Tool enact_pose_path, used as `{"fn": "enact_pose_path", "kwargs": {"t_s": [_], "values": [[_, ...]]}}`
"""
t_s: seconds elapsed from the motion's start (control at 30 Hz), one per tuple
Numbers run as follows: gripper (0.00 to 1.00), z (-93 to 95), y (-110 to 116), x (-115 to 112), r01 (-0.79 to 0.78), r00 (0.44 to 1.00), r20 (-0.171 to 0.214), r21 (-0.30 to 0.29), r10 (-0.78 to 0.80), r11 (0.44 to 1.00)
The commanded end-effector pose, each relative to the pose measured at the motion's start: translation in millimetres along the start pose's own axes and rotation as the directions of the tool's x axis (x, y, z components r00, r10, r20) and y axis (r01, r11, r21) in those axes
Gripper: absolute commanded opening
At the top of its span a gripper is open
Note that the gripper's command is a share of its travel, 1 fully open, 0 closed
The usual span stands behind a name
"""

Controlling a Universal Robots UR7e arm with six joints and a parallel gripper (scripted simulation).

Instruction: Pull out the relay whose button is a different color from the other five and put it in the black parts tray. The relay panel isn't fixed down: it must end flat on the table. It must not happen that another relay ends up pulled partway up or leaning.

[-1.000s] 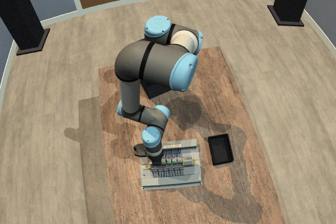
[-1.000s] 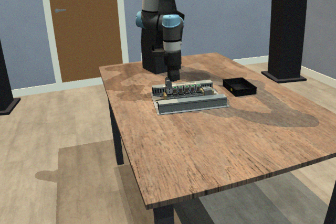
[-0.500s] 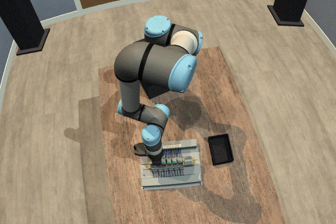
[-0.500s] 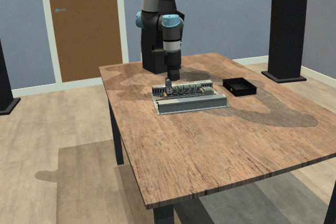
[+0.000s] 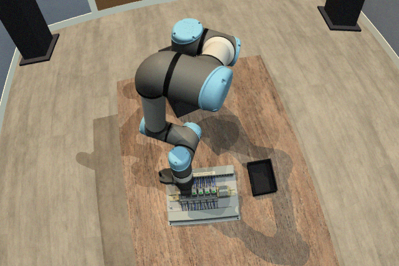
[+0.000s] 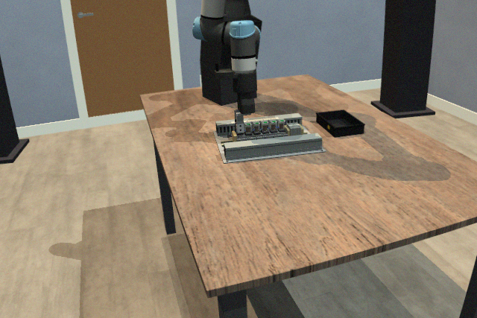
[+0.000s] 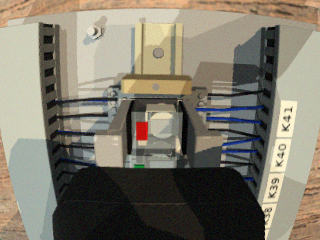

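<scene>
The grey relay panel [image 5: 206, 216] [image 6: 269, 147] [image 7: 23, 127] lies flat on the wooden table. A row of relays with green buttons [image 5: 203, 192] [image 6: 265, 126] sits on its rail. My gripper [image 6: 239, 114] [image 7: 156, 116] points straight down at the left end of that row. It is shut on the relay with the red button [image 7: 143, 131] [image 6: 238, 120], which stands a little higher than the others. In the top view the wrist hides the fingers and this relay. The black parts tray [image 5: 261, 177] [image 6: 339, 123] lies to the right of the panel and holds nothing.
Blue wires [image 7: 230, 123] and grey cable ducts [image 7: 48, 94] flank the held relay. A beige end clamp [image 7: 158, 50] sits on the rail just past it. The arm's base [image 6: 215, 83] stands at the table's back edge. Dark pillars stand off the table.
</scene>
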State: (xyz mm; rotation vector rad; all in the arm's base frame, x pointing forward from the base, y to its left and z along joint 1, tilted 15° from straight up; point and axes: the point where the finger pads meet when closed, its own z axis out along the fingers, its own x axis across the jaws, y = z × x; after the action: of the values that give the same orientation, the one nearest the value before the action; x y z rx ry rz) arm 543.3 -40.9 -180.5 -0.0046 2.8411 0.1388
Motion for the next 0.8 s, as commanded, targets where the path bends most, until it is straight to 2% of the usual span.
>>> {"fn": "enact_pose_path", "kwargs": {"t_s": [0.0,0.77], "values": [[0.0,-0.5,-0.2,-0.4,0.0,1.0,0.012,0.0,0.0,1.0],[0.0,-0.8,-0.1,0.7,0.0,0.999,0.052,0.001,0.0,1.0]]}}
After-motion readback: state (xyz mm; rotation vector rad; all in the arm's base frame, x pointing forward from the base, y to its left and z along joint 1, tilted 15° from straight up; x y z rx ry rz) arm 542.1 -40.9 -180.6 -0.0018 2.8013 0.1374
